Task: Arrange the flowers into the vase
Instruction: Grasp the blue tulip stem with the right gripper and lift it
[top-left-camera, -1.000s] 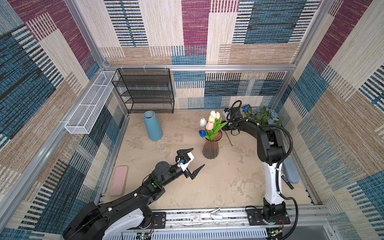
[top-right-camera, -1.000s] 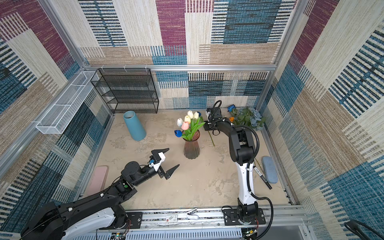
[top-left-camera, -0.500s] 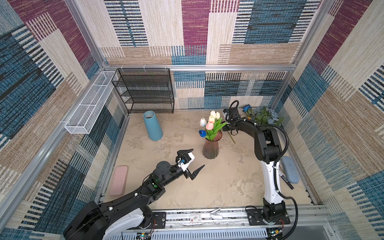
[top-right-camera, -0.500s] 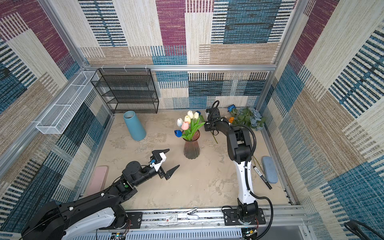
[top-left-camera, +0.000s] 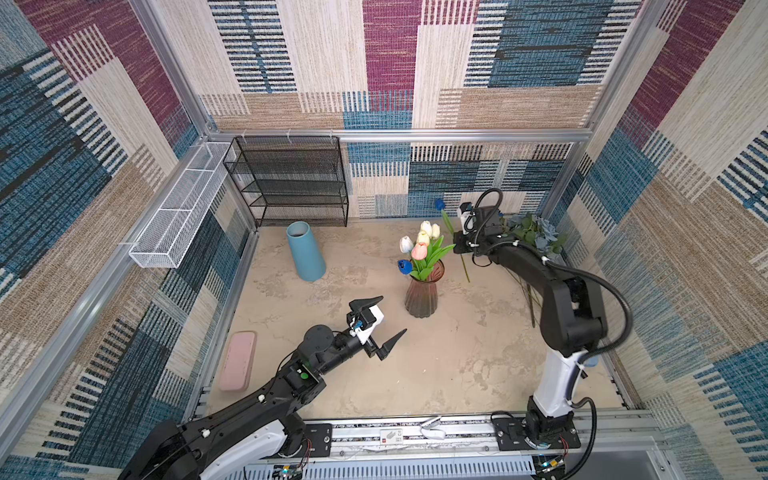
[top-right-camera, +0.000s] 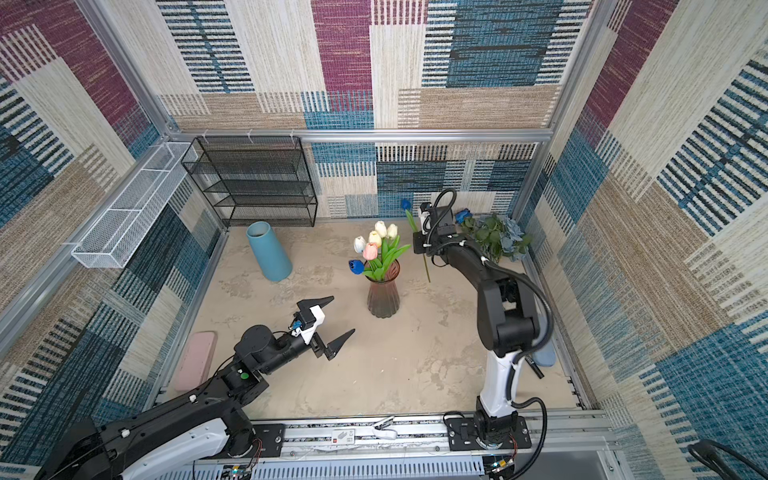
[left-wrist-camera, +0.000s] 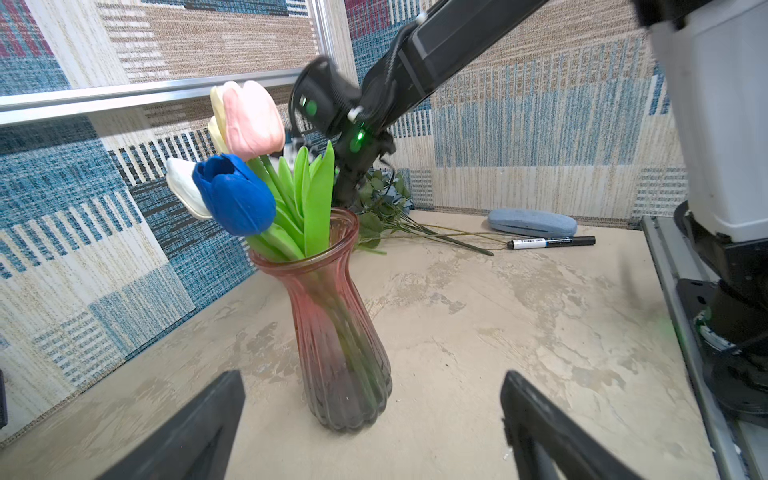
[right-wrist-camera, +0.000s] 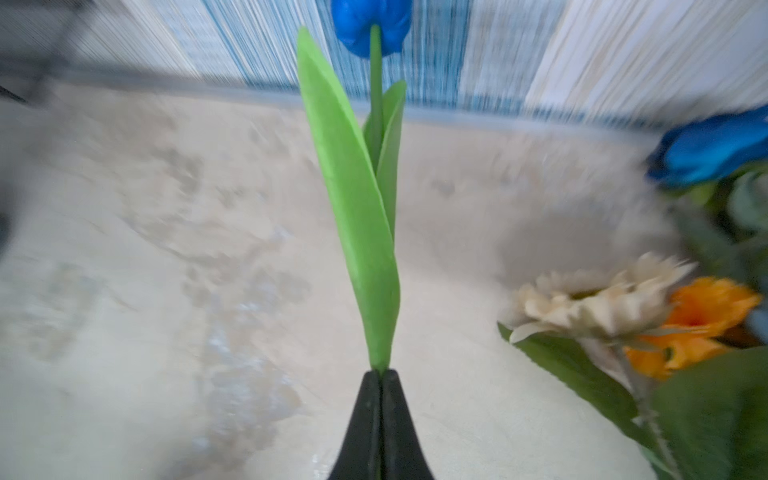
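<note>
Both top views first. The left arm (top-left-camera: 266, 399) reaches out over the counter (top-left-camera: 457, 365). The left jaws are spread wide with nothing between them, tips aimed at the pink glass vase (top-left-camera: 424, 293) but well short of it. That vase stands upright mid-counter and holds a bunch of tulips (top-left-camera: 420, 249): white, cream, pink and one blue.

To its right, the right arm (top-left-camera: 536, 266) stretches toward the back wall. The right jaws are clamped on the stem of the held tulip (top-right-camera: 405, 204), its blue bloom up by the wall. Its stem end hangs down near the vase, clear of it. Whether that tip touches the counter, I cannot tell. In the far right corner the pile of flowers (top-left-camera: 534, 237) lies on the counter.

Left wrist view now. Two black jaw tips sit far apart and empty. The vase (left-wrist-camera: 340, 332) stands beyond the gap between them, untouched. A blue tulip (left-wrist-camera: 232, 195) and a pink tulip (left-wrist-camera: 253, 120) lean out over its rim. A marker (left-wrist-camera: 548, 242) and a blue-grey case (left-wrist-camera: 532, 222) lie by the wall.

Right wrist view, and it is blurry. The jaws are pressed right together, pinching the held tulip (right-wrist-camera: 365, 208) at the base of its long green leaf. Beside it on the counter lie a cream sunflower (right-wrist-camera: 594, 303), an orange flower (right-wrist-camera: 702, 316) and a bright blue rose (right-wrist-camera: 715, 145).
</note>
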